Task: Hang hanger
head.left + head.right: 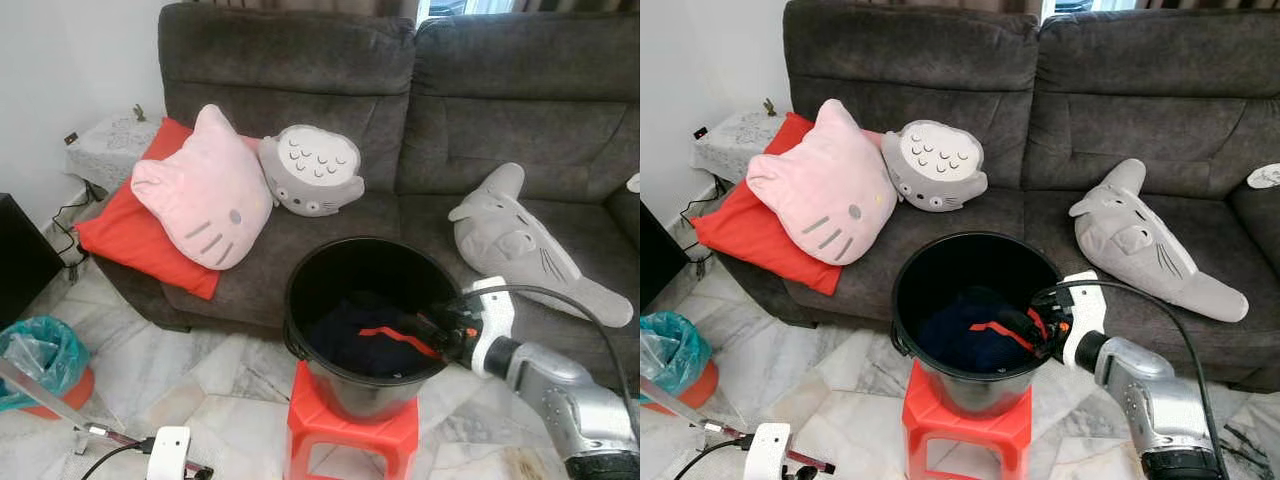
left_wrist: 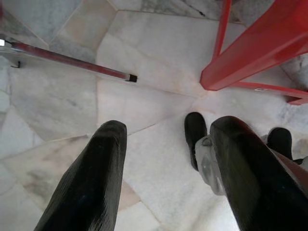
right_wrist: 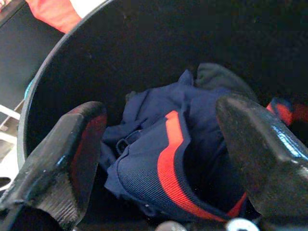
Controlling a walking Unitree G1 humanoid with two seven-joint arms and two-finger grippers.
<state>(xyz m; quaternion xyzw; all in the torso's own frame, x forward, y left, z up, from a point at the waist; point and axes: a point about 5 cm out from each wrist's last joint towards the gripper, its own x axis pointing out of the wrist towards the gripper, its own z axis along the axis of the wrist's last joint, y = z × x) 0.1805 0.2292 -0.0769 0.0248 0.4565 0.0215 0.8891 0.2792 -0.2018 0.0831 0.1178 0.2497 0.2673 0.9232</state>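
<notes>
**Right gripper over bucket, reaching for garment**

Basically we had the right gripper (image 1: 1038,327) just inside the rim of the black bucket (image 1: 300,290), which sat on a red stool (image 1: 345,425) in front of the grey sofa (image 1: 480,90). Fingers (image 3: 260,154) were spread wide with nothing between them, poised either side of the navy garment (image 3: 159,168) lying crumpled at the bottom of the bucket.

We could not make out a hanger anywhere; the only task-related thing in view was that garment, so we judged the step as fetching clothing out of the bucket, early in the task.

To do it well, we figured the gripper needed to go lower and close on a raised fold, ideally the ridge with the red stripe (image 3: 166,159), rather than on flat cloth against the bucket floor. Pulling straight up looked safest, since the stool is narrow and a sideways tug could tip the bucket.

Garment look: dark navy knit, one red-orange band running along a fold, bunched and soft, likely to drape and sag when lifted.

Left gripper (image 2: 163,163) hung idle high above the marble floor (image 2: 144,48), fingers apart, holding nothing, close to a stool leg.
</notes>
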